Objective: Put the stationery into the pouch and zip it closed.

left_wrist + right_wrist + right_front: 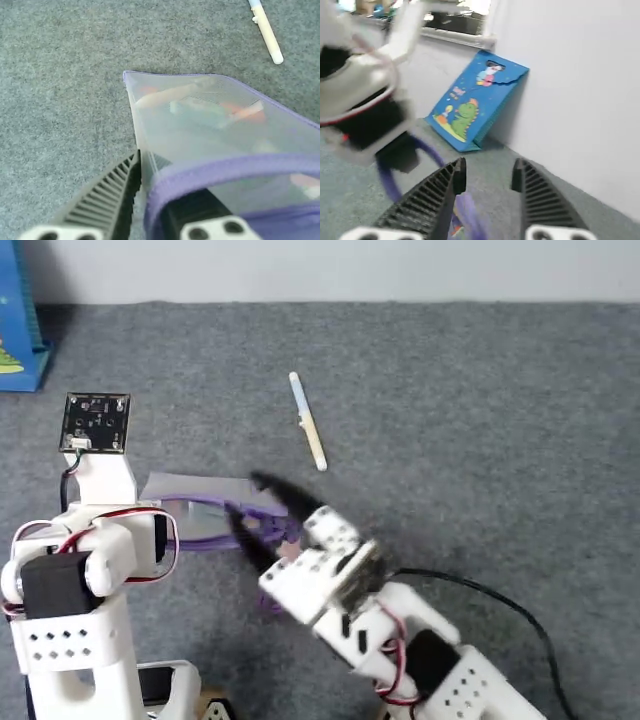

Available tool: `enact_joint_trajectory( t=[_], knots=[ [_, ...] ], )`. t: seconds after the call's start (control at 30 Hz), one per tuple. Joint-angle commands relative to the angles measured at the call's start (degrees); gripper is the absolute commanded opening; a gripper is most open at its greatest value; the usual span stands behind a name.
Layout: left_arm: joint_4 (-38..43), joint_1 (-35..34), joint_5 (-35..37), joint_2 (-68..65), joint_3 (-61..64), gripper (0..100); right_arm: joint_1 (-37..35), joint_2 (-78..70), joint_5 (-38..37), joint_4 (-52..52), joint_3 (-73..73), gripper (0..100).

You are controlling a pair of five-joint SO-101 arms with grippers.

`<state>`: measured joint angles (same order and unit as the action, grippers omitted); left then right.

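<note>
Carpet [500, 390], grey, covers the work surface, with a white wall [350, 270] behind it and one blue bag [15, 335] leaning against that wall. We count two arms, one pouch [205, 502] and one pen [308, 425], which lies loose on the carpet, apart from the pouch. The left claw [150, 190] is clamped on the pouch's purple-edged rim. Its wrist view shows coloured pieces [195, 107] through the clear side, too blurred for us to count. The right claw [488, 172] hangs over the pouch, fingers apart. Its wrist view shows a dinosaur printed on the bag.
</note>
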<state>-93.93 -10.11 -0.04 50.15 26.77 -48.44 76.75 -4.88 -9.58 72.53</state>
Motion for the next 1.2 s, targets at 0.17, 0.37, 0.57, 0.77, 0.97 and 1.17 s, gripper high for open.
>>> enact_joint_trajectory(
  t=[0.17,0.37,0.57,0.77,0.97,1.17],
  knots=[
    [0.1,-0.3,0.4,0.1,-0.7,1,19.2,-1.5,11.9,-17.1,-10.1,18.0],
    [0.1,-0.3,0.4,0.1,-0.6,1,22.9,-18.3,11.8,-17.6,-12.5,18.2],
    [0.1,-0.3,0.4,0.1,-0.4,1,23.3,-42.2,11.8,-7.9,-17.9,18.3],
    [0.1,-0.3,0.4,0.1,-0.4,1,23.1,-62.1,8.2,0.5,-25.5,18.3],
    [0.1,-0.3,0.4,0.1,-0.4,1,23.0,-74.5,8.2,0.8,-32.8,18.3],
    [0.1,-0.3,0.4,0.1,-0.4,1,22.7,-81.8,8.2,0.5,-38.1,18.1]
  ],
)
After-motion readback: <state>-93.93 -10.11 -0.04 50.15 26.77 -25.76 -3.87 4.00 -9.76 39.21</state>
